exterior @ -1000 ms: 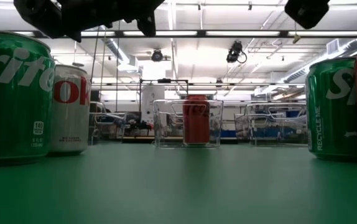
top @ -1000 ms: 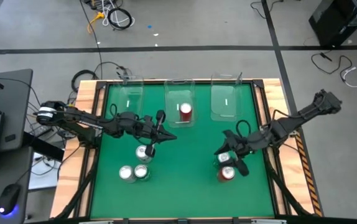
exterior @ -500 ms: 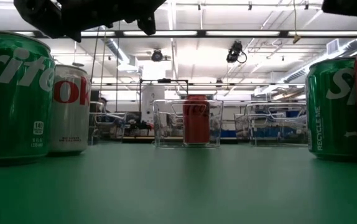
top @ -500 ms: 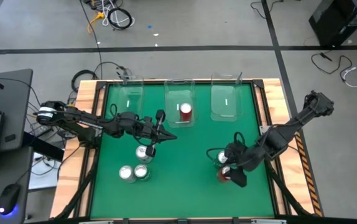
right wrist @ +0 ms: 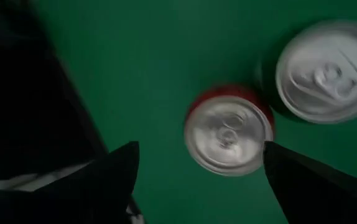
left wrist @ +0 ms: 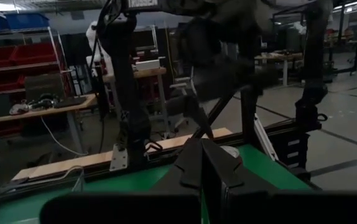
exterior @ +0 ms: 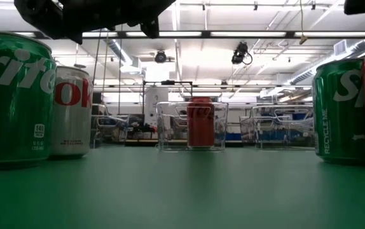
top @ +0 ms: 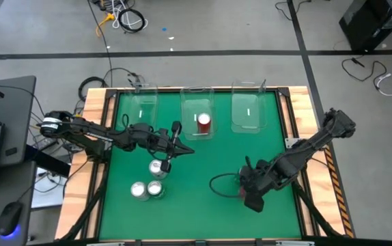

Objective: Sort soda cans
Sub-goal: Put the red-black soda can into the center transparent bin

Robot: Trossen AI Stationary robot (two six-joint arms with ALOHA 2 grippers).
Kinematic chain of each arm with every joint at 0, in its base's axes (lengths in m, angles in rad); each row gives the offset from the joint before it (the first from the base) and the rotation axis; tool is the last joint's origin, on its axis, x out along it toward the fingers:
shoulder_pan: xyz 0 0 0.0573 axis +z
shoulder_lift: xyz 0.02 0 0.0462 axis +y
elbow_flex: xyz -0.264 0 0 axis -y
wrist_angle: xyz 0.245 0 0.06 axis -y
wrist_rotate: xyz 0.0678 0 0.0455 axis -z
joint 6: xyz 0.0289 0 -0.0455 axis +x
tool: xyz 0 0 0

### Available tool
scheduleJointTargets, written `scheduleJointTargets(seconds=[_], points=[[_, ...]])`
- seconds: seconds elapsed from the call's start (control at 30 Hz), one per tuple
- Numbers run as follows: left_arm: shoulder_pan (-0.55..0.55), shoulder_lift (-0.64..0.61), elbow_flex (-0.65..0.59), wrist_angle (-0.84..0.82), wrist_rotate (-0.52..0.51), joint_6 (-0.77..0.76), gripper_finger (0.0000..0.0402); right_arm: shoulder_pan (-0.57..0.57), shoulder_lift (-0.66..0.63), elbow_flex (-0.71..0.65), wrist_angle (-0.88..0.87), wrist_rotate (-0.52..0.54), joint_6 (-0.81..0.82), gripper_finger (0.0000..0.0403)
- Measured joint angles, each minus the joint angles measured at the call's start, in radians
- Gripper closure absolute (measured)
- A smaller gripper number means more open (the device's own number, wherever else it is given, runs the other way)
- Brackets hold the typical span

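Observation:
My right gripper (right wrist: 200, 146) (top: 249, 190) is open and points down over a red can (right wrist: 228, 130), one finger on either side above its silver top, without touching it. A green can (right wrist: 324, 68) stands right beside that can; my arm covers both in the high view. Another red can (top: 203, 123) stands in the middle clear bin (top: 199, 102). Near the table's left side a silver can (top: 158, 167) stands alone. A silver can (top: 138, 190) and a green can (top: 155, 189) stand together nearer the near edge. My left gripper (top: 184, 149) (left wrist: 202, 155) is shut and hovers above the table.
Three clear bins line the far edge: the left bin (top: 143, 109), the middle bin and the right bin (top: 247, 109). A black cable loop (top: 220, 184) hangs from my right arm over the green table (top: 203, 205). Wooden rails (top: 100, 137) border the sides.
My right gripper has swung toward the table's near edge, from above the green can to above the red can, and the arm's elbow has moved with it. No can has moved.

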Motion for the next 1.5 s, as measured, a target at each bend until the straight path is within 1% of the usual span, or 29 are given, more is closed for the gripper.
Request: scheduleJointTargets(seconds=[0.17,0.33,0.53,0.87,1.1,1.2,1.33,1.5], points=[[0.0,0.0,0.0,-0.012,0.003,0.0,0.0399,-0.001,0.097,0.058,-0.117,-0.038,0.011,0.0059],[0.0,0.0,0.0,-0.034,0.007,0.0,0.0399,-0.006,0.153,0.095,-0.128,-0.035,0.004,0.0057],[0.0,0.0,0.001,-0.047,0.007,0.0,0.0399,-0.021,0.191,0.096,-0.176,-0.033,-0.01,0.0052],[0.0,0.0,0.001,-0.049,0.007,-0.001,0.0399,-0.044,0.219,0.086,-0.148,-0.023,-0.05,0.0052],[0.0,0.0,0.001,-0.049,0.007,-0.003,0.0399,-0.045,0.289,0.074,-0.114,-0.028,-0.113,0.0053],[0.0,0.0,0.001,-0.048,0.007,-0.003,0.0399,-0.045,0.302,0.076,-0.115,-0.032,-0.12,0.0061],[0.0,0.0,0.001,-0.047,0.007,-0.004,0.0399,-0.045,0.301,0.077,-0.115,-0.031,-0.115,0.0088],[0.0,0.0,0.001,-0.044,0.007,-0.004,0.0399,-0.045,0.301,0.076,-0.116,-0.03,-0.112,0.009]])
